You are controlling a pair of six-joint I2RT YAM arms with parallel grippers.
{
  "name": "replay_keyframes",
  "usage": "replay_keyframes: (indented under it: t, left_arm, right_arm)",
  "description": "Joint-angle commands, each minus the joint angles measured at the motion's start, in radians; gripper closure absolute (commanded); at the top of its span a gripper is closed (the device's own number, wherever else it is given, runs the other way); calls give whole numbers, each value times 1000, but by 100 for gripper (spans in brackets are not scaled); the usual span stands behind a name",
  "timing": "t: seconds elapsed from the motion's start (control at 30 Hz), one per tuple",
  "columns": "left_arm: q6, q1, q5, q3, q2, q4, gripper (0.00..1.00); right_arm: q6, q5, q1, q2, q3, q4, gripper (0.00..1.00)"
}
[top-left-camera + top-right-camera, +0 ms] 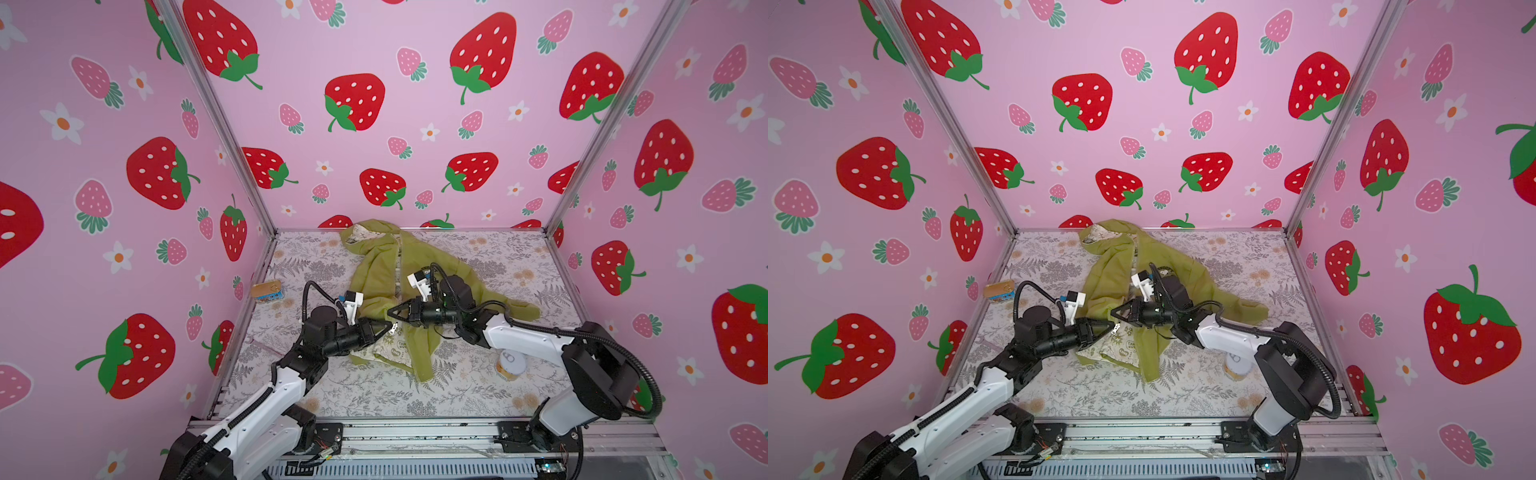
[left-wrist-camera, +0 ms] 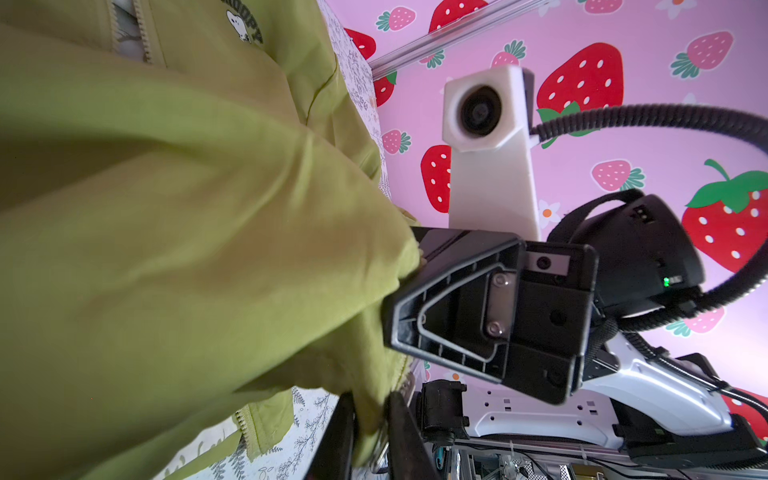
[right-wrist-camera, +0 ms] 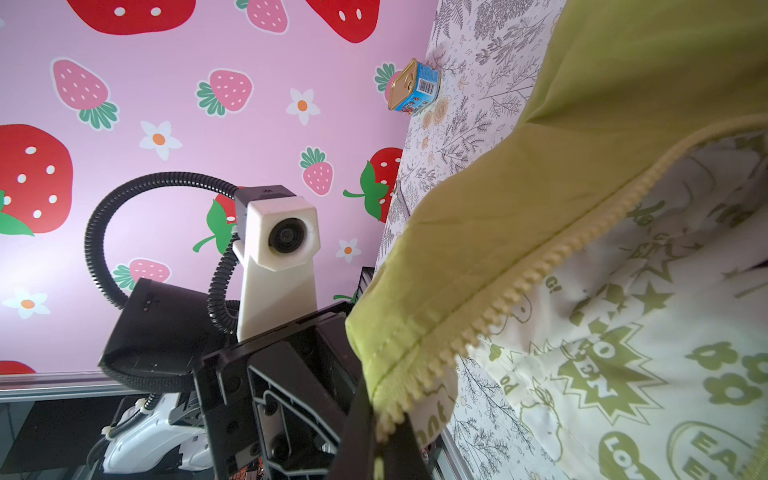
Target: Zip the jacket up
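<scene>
While right fingers [image 3: 358, 432] pinch jacket [image 1: 374, 270] zipper edge, left fingers [image 2: 337, 436] are closing on opposite front edge.

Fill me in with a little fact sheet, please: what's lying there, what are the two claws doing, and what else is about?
garment: olive-green hooded jacket lying on the floral table, hood at the far end
zipper: open; teeth unjoined, printed lining showing
left gripper: closing on the jacket's front edge by the metal pull
right gripper: closed on the bottom end of a toothed zipper edge
extras: rectangular tin at left, round can at right, both untouched
</scene>
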Motion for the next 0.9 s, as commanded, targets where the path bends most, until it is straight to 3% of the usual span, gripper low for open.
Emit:
replay_keyframes:
  t: [0.0,0.57,0.87]
  left_arm:
    - [12,5,26,45,6,20,81]
    - [20,5,53,64,20,30,79]
    - [24,5,63,71,35,36,85]
  right_arm:
    - [-7,-12,-3,-28,20,4,100]
    - [-7,-13,0,-20,14,11,100]
    - [-3,-12,6,-14,15,17,100]
